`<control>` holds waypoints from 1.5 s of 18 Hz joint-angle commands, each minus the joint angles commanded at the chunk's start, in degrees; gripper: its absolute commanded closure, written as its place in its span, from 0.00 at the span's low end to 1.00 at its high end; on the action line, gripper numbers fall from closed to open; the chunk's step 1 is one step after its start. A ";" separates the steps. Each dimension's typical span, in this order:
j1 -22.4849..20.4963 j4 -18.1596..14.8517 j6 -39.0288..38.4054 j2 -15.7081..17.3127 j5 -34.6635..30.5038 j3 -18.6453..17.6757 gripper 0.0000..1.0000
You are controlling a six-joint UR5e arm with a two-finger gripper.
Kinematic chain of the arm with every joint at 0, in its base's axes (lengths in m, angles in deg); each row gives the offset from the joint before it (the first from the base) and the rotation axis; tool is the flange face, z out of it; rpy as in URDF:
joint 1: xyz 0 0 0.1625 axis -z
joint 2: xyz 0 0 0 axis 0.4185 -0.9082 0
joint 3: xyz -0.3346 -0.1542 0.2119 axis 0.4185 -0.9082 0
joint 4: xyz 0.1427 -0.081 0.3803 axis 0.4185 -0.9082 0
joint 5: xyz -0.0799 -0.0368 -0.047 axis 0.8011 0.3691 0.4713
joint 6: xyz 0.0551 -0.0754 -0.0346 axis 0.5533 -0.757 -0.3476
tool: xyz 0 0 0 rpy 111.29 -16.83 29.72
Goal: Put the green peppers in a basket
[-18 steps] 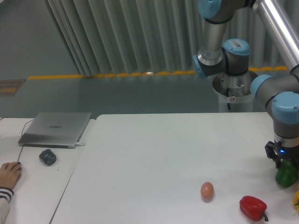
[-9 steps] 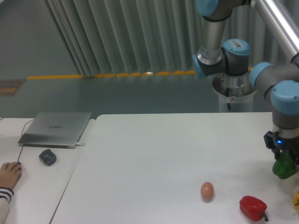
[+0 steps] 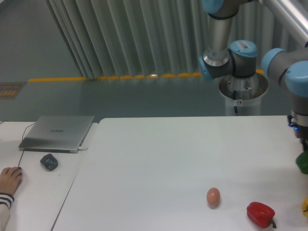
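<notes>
The green pepper (image 3: pixel 303 162) hangs at the right edge of the view, partly cut off, lifted clear above the white table (image 3: pixel 159 163). My gripper (image 3: pixel 302 153) is shut on its top; the fingers are mostly out of frame. No basket is in view.
A red pepper (image 3: pixel 260 214) and an egg (image 3: pixel 213 196) lie on the table's front right. A bit of yellow pepper (image 3: pixel 305 206) shows at the right edge. A laptop (image 3: pixel 57 132), a mouse (image 3: pixel 49 161) and a person's hand (image 3: pixel 9 179) are on the left table.
The gripper has lifted the green pepper off the table and carried it up and to the right, toward the frame's edge.
</notes>
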 joint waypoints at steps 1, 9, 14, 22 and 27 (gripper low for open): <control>-0.88 0.79 1.86 -0.18 0.52 -0.17 0.66; -8.18 4.31 16.37 -1.76 4.31 -0.70 0.63; -9.23 4.40 17.69 -2.11 4.22 -0.70 0.14; -9.68 4.75 15.67 -1.94 6.76 -0.88 0.00; -9.24 4.49 11.90 -0.71 14.05 -0.88 0.00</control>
